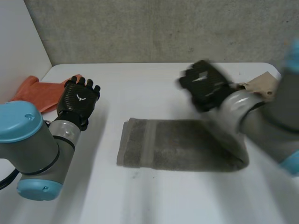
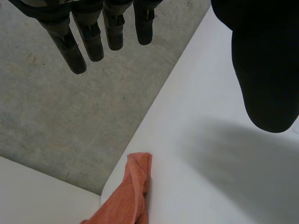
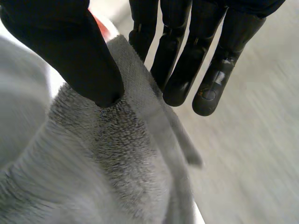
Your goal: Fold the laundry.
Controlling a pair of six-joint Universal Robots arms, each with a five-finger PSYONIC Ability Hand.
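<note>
Grey terry towel w/ a paler woven band is lying folded into a long strip on the white desk, just below the right robot hand and well apart from the left robot hand. Going by the pile, it's prob. soft, limp and light, grippy rather than slippery, w/ nothing to break. It'll likely be sagging wherever it isn't held up. Best bet: taking it at the two corners of a short end and pinching through all layers so they're moving as one.

Right robot hand is hanging over the strip's end nearest it, nearly closed, fingers straight and thumb drawn in. In the right wrist view the thick folded end is running up between thumb & fingers. The thumb tip is against the pile, and the towel is being clamped.

Left robot hand is hovering over bare desk, fingers straight, thumb well out, holding nothing. A crumpled orange cloth is lying beyond its fingertips at the desk's corner
</note>
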